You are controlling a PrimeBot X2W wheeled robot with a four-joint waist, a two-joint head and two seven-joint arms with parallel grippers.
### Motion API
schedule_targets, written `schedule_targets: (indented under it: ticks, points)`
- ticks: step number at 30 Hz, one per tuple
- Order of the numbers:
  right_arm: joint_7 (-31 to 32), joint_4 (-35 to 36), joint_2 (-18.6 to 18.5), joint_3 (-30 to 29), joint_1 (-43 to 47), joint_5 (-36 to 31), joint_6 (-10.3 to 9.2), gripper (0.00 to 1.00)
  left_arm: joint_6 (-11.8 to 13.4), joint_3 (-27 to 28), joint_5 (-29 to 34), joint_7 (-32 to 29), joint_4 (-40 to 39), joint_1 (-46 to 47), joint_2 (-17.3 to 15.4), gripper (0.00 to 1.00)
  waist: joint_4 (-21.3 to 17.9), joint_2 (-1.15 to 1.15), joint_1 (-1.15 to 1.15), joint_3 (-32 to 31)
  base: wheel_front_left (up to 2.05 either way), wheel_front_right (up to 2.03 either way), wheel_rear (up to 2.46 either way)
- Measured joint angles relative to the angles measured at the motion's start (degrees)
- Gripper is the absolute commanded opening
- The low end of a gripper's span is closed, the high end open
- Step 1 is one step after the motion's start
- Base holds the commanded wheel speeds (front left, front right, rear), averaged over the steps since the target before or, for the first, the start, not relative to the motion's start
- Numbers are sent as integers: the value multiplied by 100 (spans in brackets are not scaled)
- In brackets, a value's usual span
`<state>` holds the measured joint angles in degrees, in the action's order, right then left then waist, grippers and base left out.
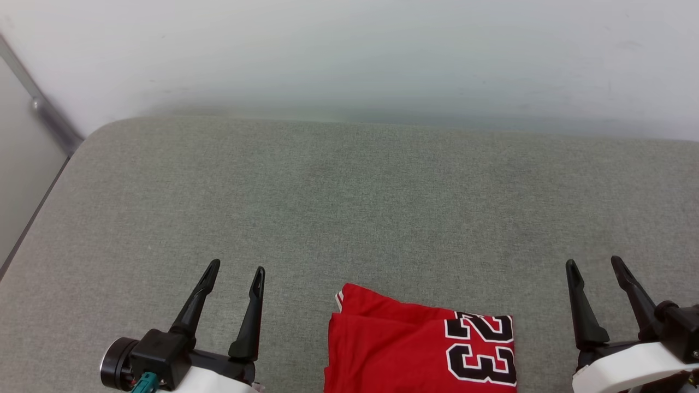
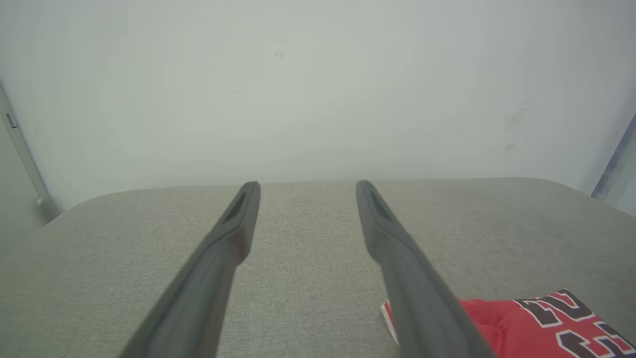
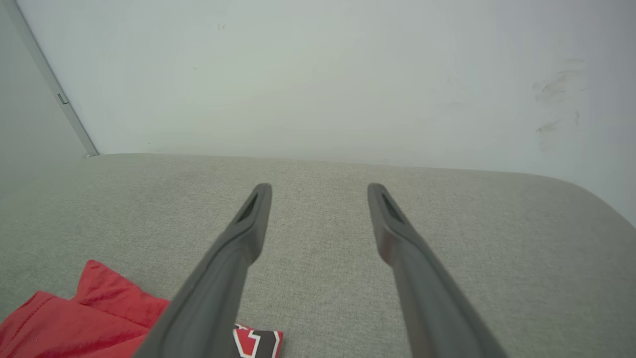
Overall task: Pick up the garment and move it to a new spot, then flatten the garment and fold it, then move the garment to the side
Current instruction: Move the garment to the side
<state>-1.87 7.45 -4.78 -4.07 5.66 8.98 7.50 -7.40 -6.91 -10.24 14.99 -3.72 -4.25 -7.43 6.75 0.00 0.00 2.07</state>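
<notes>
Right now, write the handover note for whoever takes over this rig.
Left end effector: open, empty, over the grey cushion.
Right end effector: open, empty.
Garment: lies between them at the near edge, in stacked layers, "23" up; neither touches it.
Done: it looks folded, though its near part is cut off in the head view.
Left: probably moving it to the side.

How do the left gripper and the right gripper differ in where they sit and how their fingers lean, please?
The left gripper lies left of the jersey, the right gripper right of it. The left gripper's fingers lean rightward in the head view; the right gripper's lean leftward. Both are open and empty.
</notes>
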Motion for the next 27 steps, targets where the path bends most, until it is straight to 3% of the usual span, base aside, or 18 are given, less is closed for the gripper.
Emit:
schedule_targets:
  ticks: [5,9,16,21,27]
  points:
    - [183,20,-3,-14,8,29,0,100,0,-11,7,0,12,1,5,100,15,0,0,15,0,0,0]
    - [684,90,-114,8,38,137,0,100,0,-32,15,0,14,19,9,100,38,0,0,62,0,0,0]
    - [2898,453,-379,361,267,850,0,100,0,-30,15,0,12,104,8,100,73,0,0,196,0,0,0]
    - [4707,804,-261,333,502,1072,0,100,0,-93,3,0,31,211,32,100,148,0,0,325,0,0,0]
    - [5701,884,-1,89,515,876,0,100,0,-187,-12,0,45,344,86,100,315,0,0,517,0,0,0]
